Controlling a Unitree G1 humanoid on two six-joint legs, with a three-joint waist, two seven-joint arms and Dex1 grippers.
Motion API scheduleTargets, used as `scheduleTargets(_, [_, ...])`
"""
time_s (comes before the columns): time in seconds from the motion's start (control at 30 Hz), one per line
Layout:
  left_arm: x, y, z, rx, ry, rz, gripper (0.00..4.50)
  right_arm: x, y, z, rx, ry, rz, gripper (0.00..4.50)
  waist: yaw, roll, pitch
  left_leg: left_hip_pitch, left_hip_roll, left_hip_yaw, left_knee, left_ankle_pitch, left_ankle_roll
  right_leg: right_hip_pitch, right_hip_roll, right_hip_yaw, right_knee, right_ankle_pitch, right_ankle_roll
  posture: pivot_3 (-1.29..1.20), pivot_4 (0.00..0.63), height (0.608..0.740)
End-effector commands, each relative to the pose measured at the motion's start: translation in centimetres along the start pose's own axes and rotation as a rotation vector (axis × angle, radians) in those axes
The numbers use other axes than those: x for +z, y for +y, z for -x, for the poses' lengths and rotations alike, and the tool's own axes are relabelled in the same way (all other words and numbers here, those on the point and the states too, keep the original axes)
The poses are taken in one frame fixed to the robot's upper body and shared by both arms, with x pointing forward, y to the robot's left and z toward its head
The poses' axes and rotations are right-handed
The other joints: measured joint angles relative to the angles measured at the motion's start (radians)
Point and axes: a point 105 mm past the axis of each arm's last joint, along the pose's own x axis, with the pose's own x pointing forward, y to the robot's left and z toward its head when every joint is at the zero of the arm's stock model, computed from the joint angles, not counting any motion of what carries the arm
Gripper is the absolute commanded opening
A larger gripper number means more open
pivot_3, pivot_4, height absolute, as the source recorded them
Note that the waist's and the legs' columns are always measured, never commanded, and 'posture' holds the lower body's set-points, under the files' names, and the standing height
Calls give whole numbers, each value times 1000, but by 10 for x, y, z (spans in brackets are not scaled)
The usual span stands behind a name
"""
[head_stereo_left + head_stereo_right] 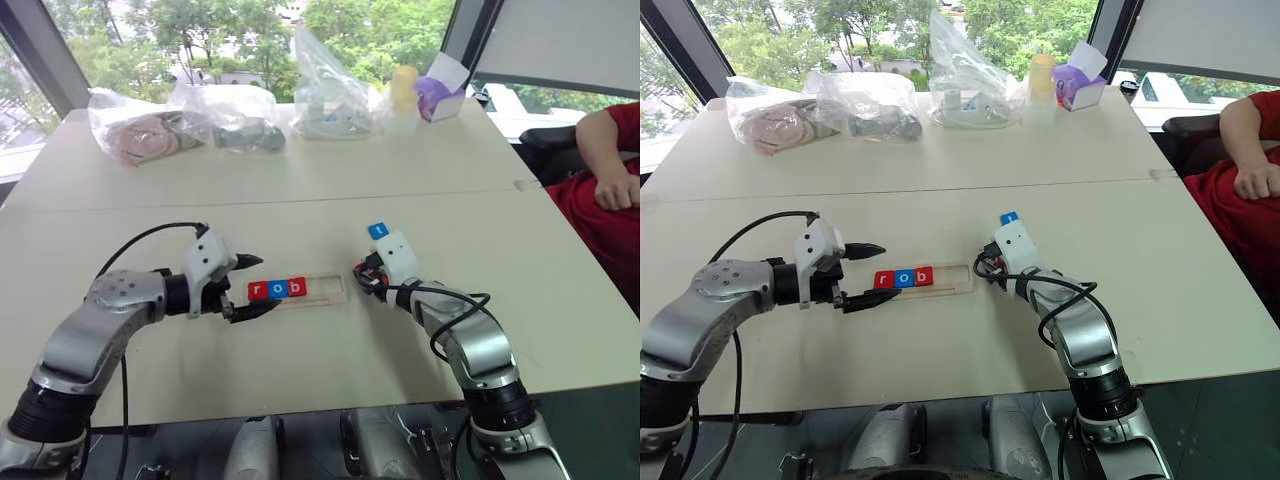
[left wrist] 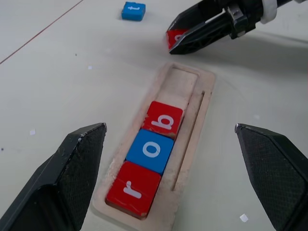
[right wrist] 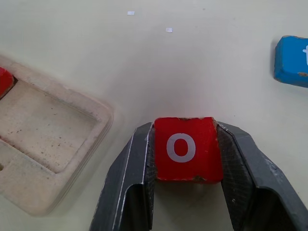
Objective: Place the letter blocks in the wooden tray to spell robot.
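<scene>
My right claw (image 3: 183, 192) is clamped on a red "o" block (image 3: 185, 148), low in the centre of the right wrist view, one finger on each side edge, the white letter facing up. The block looks to be still down on the tabletop (image 1: 300, 360). The move ahead turns on one relation: the wooden tray (image 1: 325, 291) lies just left of this claw in the left eye view, its long axis running left to right across the frame, and its nearest empty slot (image 3: 45, 127) is the open end facing my right claw, so the right arm is the nearer one. My left claw (image 1: 243, 286) stands spread wide at the tray's other end, around nothing. In the tray three blocks sit flush in a row: red "r" (image 2: 134, 188), blue "o" (image 2: 152, 150), red "b" (image 2: 164, 119), leaving two slots bare. Farther off, beyond my right claw, a blue "t" block (image 1: 377, 231) lies loose on the tabletop.
</scene>
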Motion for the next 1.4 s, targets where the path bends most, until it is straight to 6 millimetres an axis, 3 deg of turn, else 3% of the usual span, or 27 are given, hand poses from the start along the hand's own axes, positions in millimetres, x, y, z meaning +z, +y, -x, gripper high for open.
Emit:
scheduleTargets(0.03, [5, -2, -2, -7, -16, -39, 4500, 9, -30, 11, -154, -24, 65, 1213, 2, 0, 0, 0, 0, 0, 0, 0, 0, 0, 0, 0, 0, 0, 0, 0, 150, 740])
scheduleTargets(0.17, [4, -3, -3, -24, -18, -44, 4500, 8, -51, 36, -299, -26, -52, 1213, 7, 0, 0, -1, 0, 0, 0, 0, 0, 0, -1, 0, -1, -1, -1, 0, 150, 740])
scheduleTargets(0.3, [6, -1, -5, -32, -26, -49, 4500, -4, -55, 48, -396, 5, -216, 1213, -1, 0, 0, -1, 0, -1, -1, 0, 0, 0, 0, 0, -1, 1, 2, 0, 150, 740])
scheduleTargets(0.4, [8, 0, -11, -54, -34, -55, 4500, -15, -52, 47, -462, 21, -348, 1213, -2, 0, 0, 0, 0, -2, -1, 0, 0, -1, 1, -1, 0, 1, 2, 0, 150, 740])
scheduleTargets(0.53, [12, 0, -15, -73, -43, -64, 4500, -24, -53, 42, -480, 38, -363, 3191, -1, 0, 0, 0, 0, -1, -1, 0, 0, -1, 0, 0, 0, 1, 1, 0, 150, 740])
scheduleTargets(0.6, [13, 2, -13, -73, -39, -66, 4500, -10, -57, 45, -450, -7, -254, 4243, 0, 0, 0, -1, 0, -1, -1, 0, 0, 0, 0, 0, -1, 1, 2, 0, 150, 740])
scheduleTargets(0.63, [13, 3, -12, -73, -39, -65, 4500, -3, -59, 47, -433, -39, -211, 4433, 2, 1, 0, -1, 0, -1, -1, 0, 0, 0, -1, 0, -1, 1, 2, 0, 150, 740])
scheduleTargets(0.73, [12, 5, -7, -79, -30, -63, 4500, 30, -66, 55, -293, -213, 110, 4433, 0, 1, 1, -1, -1, 0, -1, 0, 0, 0, -2, 0, -3, -1, 0, 0, 150, 740])
scheduleTargets(0.83, [16, 4, -3, -106, -36, -61, 4500, 28, -56, 62, 1, -271, 206, 4433, 0, 0, 0, -1, -1, 1, -1, 0, 0, 1, -1, 0, -4, -1, 0, 0, 150, 740])
scheduleTargets(0.9, [23, -1, 2, -152, -54, -61, 4500, 15, -55, 74, 210, -280, 236, 4433, 0, -1, 0, 0, 0, -1, -1, 0, 0, 2, 1, -1, -4, 1, 2, 0, 150, 740])
scheduleTargets(1.0, [22, -13, 13, -238, -6, -81, 4500, -26, -72, 88, 393, -100, 361, 4433, 1, 0, 1, 0, -1, -1, -1, 0, 0, 2, 0, -1, -4, 1, 3, 0, 150, 740])
scheduleTargets(1.2, [22, -8, 19, -207, 13, -83, 4500, -38, -94, 73, 453, -63, 395, 4433, -8, 0, 1, 3, 0, 4, 0, 0, 0, 2, 1, 1, -3, 0, -2, 0, 150, 740])
scheduleTargets(1.4, [11, -6, 25, -180, 47, -50, 4500, -40, -102, 54, 471, -75, 405, 4433, -1, 0, 1, 2, 0, 4, 0, 0, 0, 2, 1, 1, -2, 1, 0, 0, 150, 740])
